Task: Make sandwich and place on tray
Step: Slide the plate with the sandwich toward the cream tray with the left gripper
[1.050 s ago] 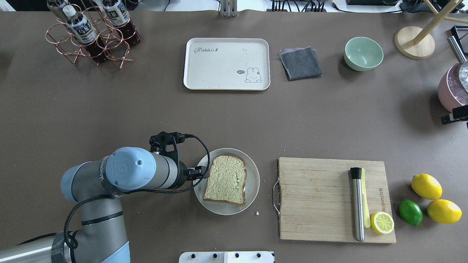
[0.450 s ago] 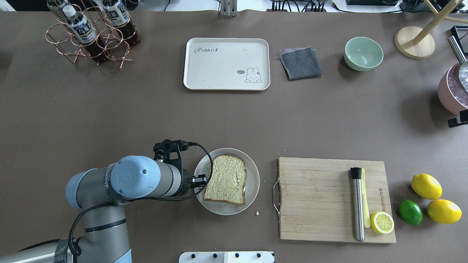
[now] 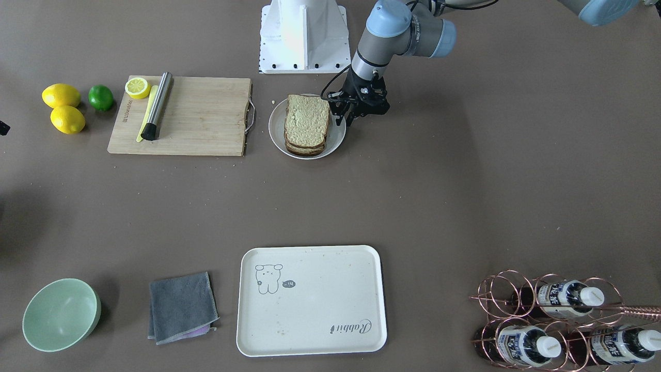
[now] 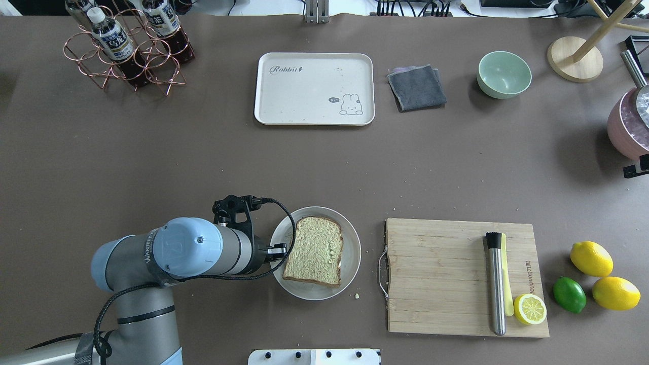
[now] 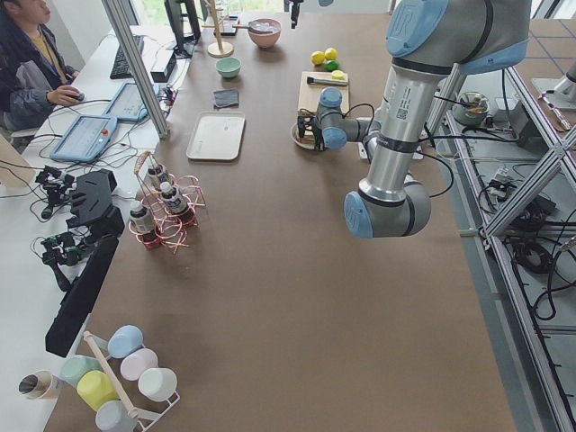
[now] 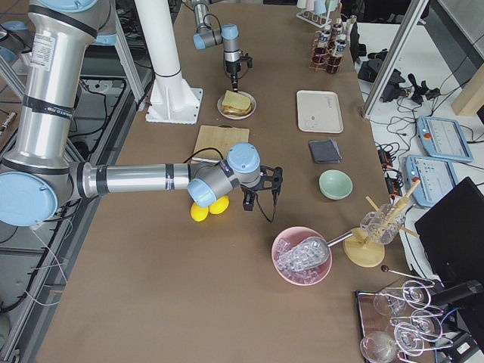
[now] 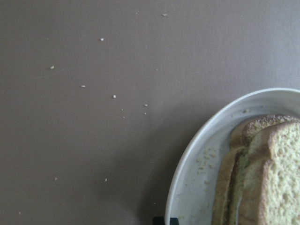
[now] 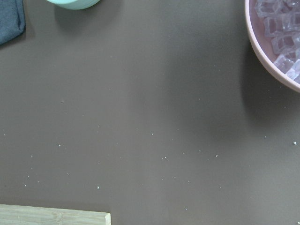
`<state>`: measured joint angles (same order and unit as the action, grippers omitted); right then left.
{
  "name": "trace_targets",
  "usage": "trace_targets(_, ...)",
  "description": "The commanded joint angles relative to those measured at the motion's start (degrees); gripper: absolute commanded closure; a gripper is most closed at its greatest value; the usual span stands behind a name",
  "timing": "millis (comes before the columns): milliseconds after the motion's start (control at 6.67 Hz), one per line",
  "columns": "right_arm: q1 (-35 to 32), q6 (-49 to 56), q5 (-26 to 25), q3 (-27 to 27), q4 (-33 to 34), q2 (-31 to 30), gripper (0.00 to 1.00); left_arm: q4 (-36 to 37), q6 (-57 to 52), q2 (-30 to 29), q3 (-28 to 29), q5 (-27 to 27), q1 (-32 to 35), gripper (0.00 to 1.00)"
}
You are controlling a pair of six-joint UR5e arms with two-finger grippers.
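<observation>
The sandwich (image 4: pixel 314 248) is a stack of bread slices on a round white plate (image 4: pixel 351 253); no egg filling shows. It also shows in the front view (image 3: pixel 307 121) and the left wrist view (image 7: pixel 267 178). My left gripper (image 3: pixel 345 121) points down at the plate's rim, on the side away from the cutting board, and grips it. The cream tray (image 4: pixel 309 96) lies empty at the far middle of the table. My right gripper (image 6: pixel 259 203) hovers near the lemons and the pink bowl; it is open.
A wooden cutting board (image 4: pixel 441 274) with a metal rod (image 4: pixel 496 284) and a lemon half (image 4: pixel 530 308) lies right of the plate. Lemons and a lime (image 4: pixel 590 258), a green bowl (image 4: pixel 504 74), a grey cloth (image 4: pixel 417 87), a bottle rack (image 4: pixel 127 45) and a pink ice bowl (image 4: pixel 626 126) stand around.
My left arm has moved a little to the right, against the plate's rim. The plate has shifted slightly right. The right gripper has moved only very slightly towards the right edge.
</observation>
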<state>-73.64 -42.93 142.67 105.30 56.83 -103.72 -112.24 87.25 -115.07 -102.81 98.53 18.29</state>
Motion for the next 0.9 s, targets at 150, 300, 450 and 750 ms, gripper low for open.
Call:
trace_targets(150,-1.33,-0.4,0.86,0.08,-0.05,-0.08,0.0,-0.26,-1.29,-5.91,3.29,4.88,11.37,1.0)
trace_targets(300,-1.33,-0.49,0.77,0.08,-0.14,0.01,0.0,-0.7,-4.17,-10.22,8.8,8.57,16.46,1.0)
trace_targets(450,-1.41,-0.49,0.59,0.08,-0.14,0.1,0.0,-6.53,-5.07,-16.0,19.99,12.61,20.78,1.0)
trace_targets(750,-1.41,-0.49,0.24,0.17,-0.14,0.1,0.0,-19.21,-5.86,-26.82,42.86,15.28,25.73,1.0)
